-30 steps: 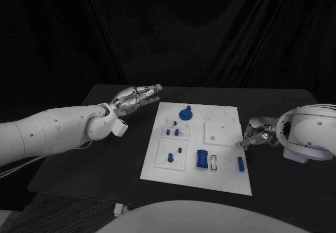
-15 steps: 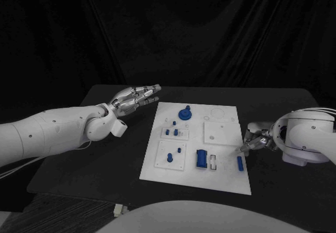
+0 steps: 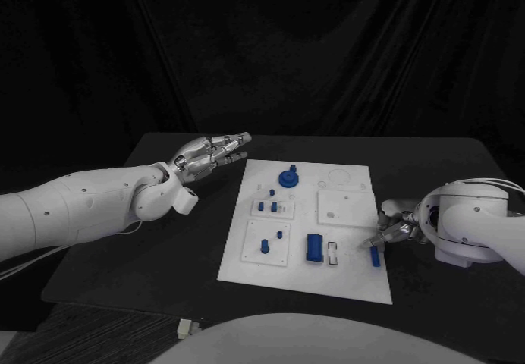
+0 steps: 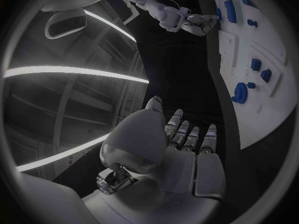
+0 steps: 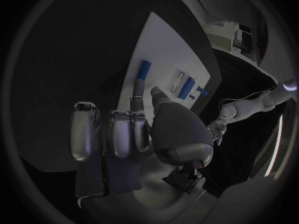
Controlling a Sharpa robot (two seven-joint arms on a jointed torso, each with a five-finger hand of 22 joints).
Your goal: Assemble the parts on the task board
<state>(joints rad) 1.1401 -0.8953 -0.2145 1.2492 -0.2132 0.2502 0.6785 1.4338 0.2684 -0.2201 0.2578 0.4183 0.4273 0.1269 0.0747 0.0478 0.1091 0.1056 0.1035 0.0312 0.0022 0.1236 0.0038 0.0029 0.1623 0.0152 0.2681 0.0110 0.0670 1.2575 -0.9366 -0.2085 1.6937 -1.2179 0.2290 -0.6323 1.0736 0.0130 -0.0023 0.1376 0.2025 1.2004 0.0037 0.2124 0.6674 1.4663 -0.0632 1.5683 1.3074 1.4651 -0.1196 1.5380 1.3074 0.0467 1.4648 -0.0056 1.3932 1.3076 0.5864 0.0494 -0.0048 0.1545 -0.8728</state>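
Observation:
The white task board lies mid-table. On it stand a blue round knob, small blue pieces, a blue block and a loose blue bar near its right edge. My right hand hovers at that edge just beyond the bar and holds nothing. In the right wrist view, one finger stretches toward the blue bar on the board. My left hand floats flat and empty off the board's far left corner, its fingers straight beside the knob.
The black table runs wide on both sides of the board. The left forearm stretches over the table's left half. The right wrist housing sits over the table to the right of the board.
My right hand has slid along the board's right edge toward the near side, closer to the blue bar. The bar and the left hand have not moved.

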